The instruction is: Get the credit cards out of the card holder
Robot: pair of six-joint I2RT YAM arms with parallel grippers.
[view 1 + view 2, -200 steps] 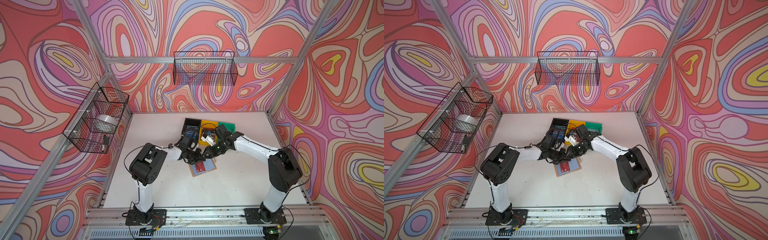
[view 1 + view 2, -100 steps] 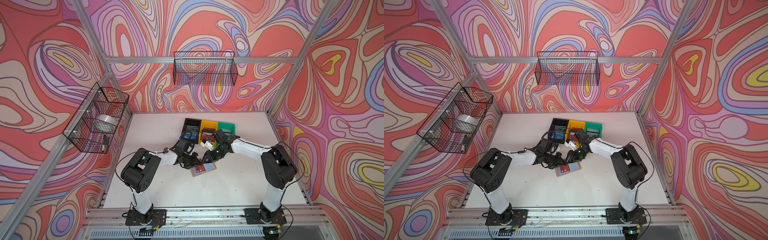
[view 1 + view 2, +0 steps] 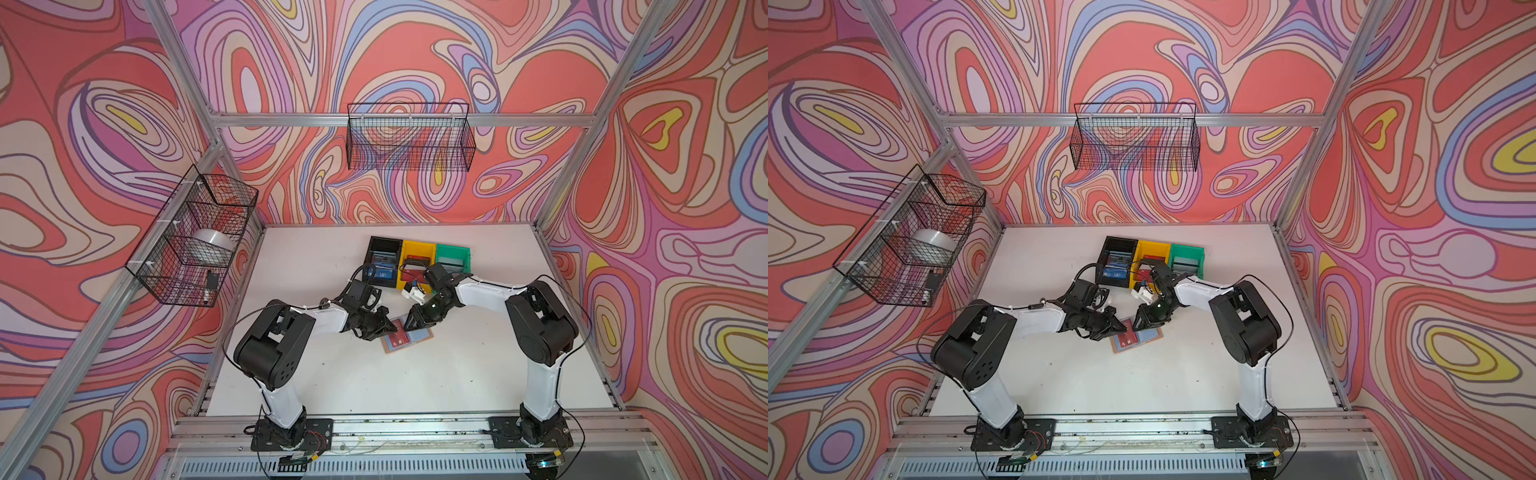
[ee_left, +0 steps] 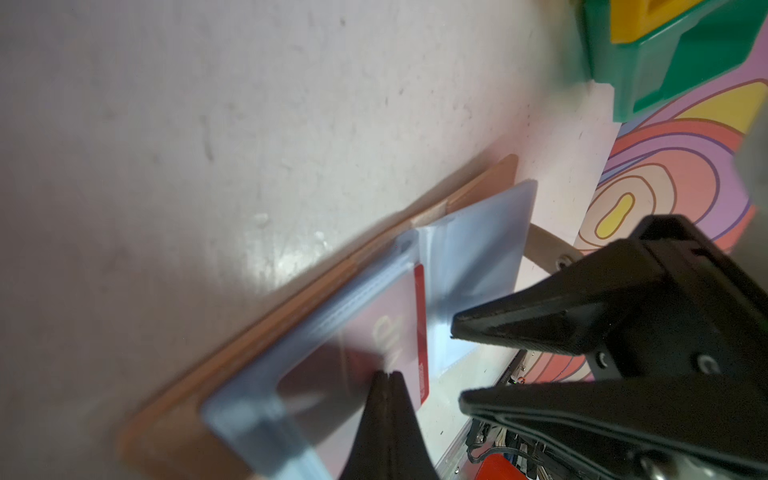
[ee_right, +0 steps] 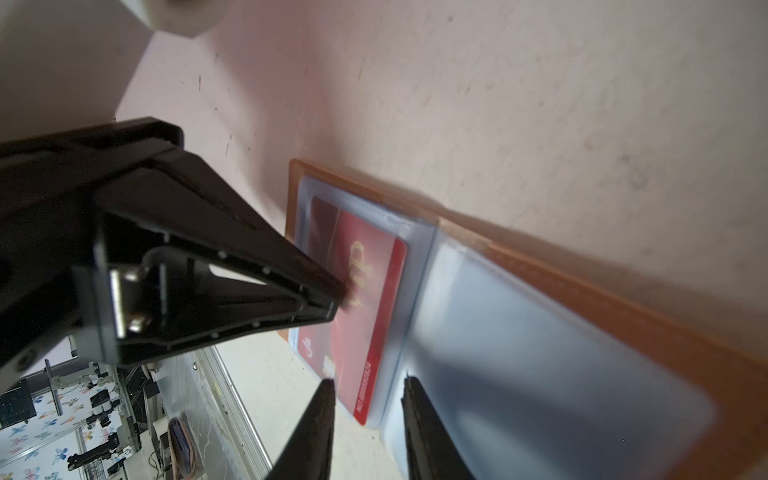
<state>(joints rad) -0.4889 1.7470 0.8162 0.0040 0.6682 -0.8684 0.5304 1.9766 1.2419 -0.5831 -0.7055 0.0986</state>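
Tan leather-look card holder (image 3: 420, 335) is shown opened flat on the white table (image 3: 332, 374), just in front of a row of plastic bins (image 3: 417, 247), w/ pale blue sleeves facing up. One red credit card (image 5: 374, 286), "VIP" face up, is seen in the sleeve on the L-arm side. A bright strip along its edge nearest the spine is already uncovered, so it is judged part-way out.

L gripper (image 4: 388, 376) is closed w/ nothing between its jaws. Its tip is set on the card face through the sleeve, though contact is blurred in the wrist views. R gripper (image 5: 369, 382) is held empty, jaws partly apart, low over the holder near the spine, w/ its gap lined up approx. w/ the card's exposed edge.

Step in hand (judged): extraction of this card, w/ the card pushed toward the spine by the L tip and pickup prepared by R.

Next move (judged): R jaws to be lowered around the freed edge and closed on the card only, not the sleeve film. The holder is to be pinned by L while the card is drawn out. Whether more cards sit in lower sleeves cannot be told.
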